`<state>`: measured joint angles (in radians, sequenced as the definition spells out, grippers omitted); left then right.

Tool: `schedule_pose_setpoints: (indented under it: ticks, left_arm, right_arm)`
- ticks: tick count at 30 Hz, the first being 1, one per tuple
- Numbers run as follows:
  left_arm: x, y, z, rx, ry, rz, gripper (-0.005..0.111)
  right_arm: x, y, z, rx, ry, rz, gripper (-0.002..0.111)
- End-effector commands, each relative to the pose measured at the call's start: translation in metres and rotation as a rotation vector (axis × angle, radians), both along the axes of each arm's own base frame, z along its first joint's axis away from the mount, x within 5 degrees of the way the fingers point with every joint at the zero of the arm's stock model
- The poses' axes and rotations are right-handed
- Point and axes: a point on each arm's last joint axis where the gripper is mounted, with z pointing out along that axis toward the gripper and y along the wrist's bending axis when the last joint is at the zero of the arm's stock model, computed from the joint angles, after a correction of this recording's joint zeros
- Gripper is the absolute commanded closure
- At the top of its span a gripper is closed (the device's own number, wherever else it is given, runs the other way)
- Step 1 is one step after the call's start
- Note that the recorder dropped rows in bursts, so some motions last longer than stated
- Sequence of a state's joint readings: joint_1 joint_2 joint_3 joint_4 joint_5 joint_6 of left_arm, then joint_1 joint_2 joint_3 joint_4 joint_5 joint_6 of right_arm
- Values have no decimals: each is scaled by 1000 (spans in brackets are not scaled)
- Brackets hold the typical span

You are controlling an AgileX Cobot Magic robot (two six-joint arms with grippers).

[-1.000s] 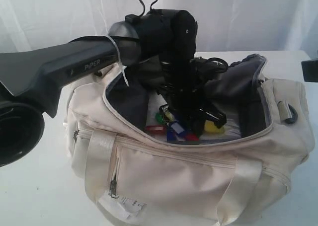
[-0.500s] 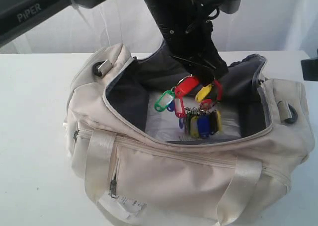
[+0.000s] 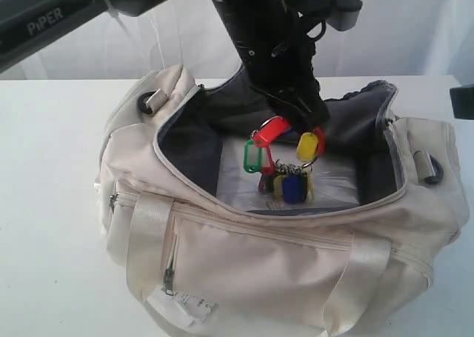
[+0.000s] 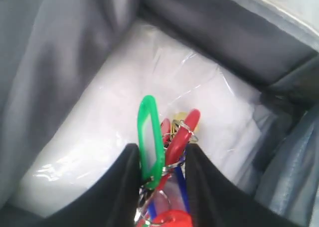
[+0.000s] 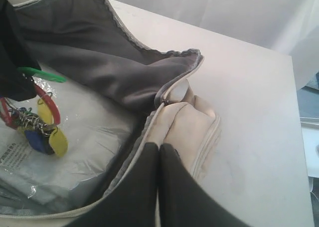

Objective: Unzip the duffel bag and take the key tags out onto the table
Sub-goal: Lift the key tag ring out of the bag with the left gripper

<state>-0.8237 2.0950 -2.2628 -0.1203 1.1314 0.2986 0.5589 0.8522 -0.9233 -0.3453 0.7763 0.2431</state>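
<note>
The cream duffel bag (image 3: 259, 255) lies unzipped on the white table (image 3: 52, 129), its dark grey lining showing. My left gripper (image 3: 296, 107) hangs over the bag's opening, shut on the key tags (image 3: 285, 159). The bunch of red, green, yellow and blue tags dangles from it above the bag's floor. In the left wrist view the green and red key tags (image 4: 149, 132) sit pinched between the black jaws of the left gripper (image 4: 159, 149). My right gripper (image 5: 159, 147) is shut with nothing in it, over the bag's end (image 5: 192, 117). The right wrist view also shows the key tags (image 5: 42, 119).
A clear plastic-wrapped white insert (image 3: 333, 185) covers the bag's floor. A white paper label (image 3: 185, 306) hangs at the bag's front. The left arm (image 3: 52, 18) spans the top left. A white curtain backs the table.
The left arm has risen with the key tags, which lay on the bag's floor a second ago and now hang free. The right gripper stays shut.
</note>
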Motion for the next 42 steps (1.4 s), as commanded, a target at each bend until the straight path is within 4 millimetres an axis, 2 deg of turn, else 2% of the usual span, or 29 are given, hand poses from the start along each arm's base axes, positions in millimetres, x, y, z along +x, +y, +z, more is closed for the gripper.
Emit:
schedule_pose_setpoints:
  ticks: [1, 6, 17, 20, 26, 33, 42]
  left_arm:
    - [-9, 11, 1, 78, 25, -91, 106]
    - [-16, 26, 12, 121, -29, -113, 107]
    - [-43, 67, 72, 68, -164, -75, 107]
    - [-43, 85, 87, 41, -189, -28, 107]
    - [-41, 108, 104, 6, -208, 48, 107]
    - [-42, 117, 110, -3, -216, 84, 107]
    - [-40, 126, 83, 99, -163, 101, 107]
  right_arm:
    - [0, -1, 0, -10, -18, 4, 108]
    - [0, -1, 0, -10, -18, 4, 108]
    - [1, 0, 1, -8, -27, 7, 108]
    - [1, 0, 1, -6, -30, 8, 108]
    - [1, 0, 2, -4, -34, 10, 108]
    - [1, 1, 2, 1, -38, 12, 108]
    - [1, 1, 2, 1, -38, 12, 108]
